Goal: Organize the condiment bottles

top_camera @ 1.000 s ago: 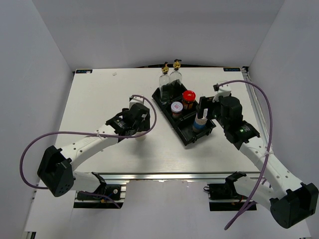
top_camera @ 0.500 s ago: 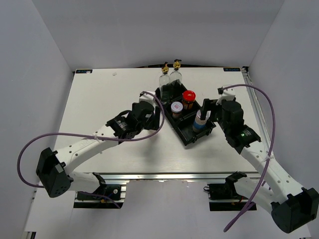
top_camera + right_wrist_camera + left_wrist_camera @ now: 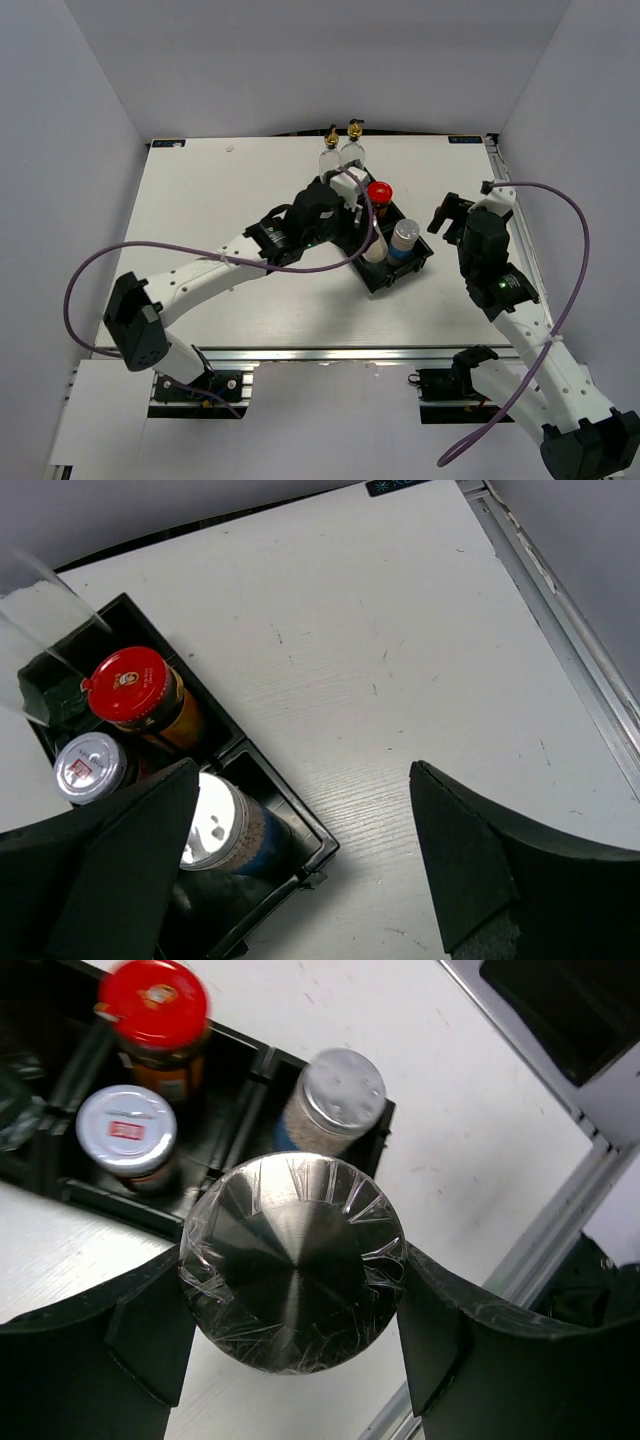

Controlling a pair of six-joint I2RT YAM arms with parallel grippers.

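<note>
The left gripper (image 3: 290,1268) is clamped on a silver-capped shaker (image 3: 290,1260), which it has carried from mid-table to the near wall of the tray (image 3: 100,1200). The blue-labelled shaker (image 3: 335,1100) stands at 3 o'clock from it. The right gripper (image 3: 300,790) has released that one and backed off toward 3 o'clock, fingers wide. This looks like the last shaker to seat.

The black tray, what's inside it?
A red-lidded jar, a silver-capped jar and a blue-labelled shaker. The left arm hides the tray's far end; the left gripper holds another shaker.
</note>
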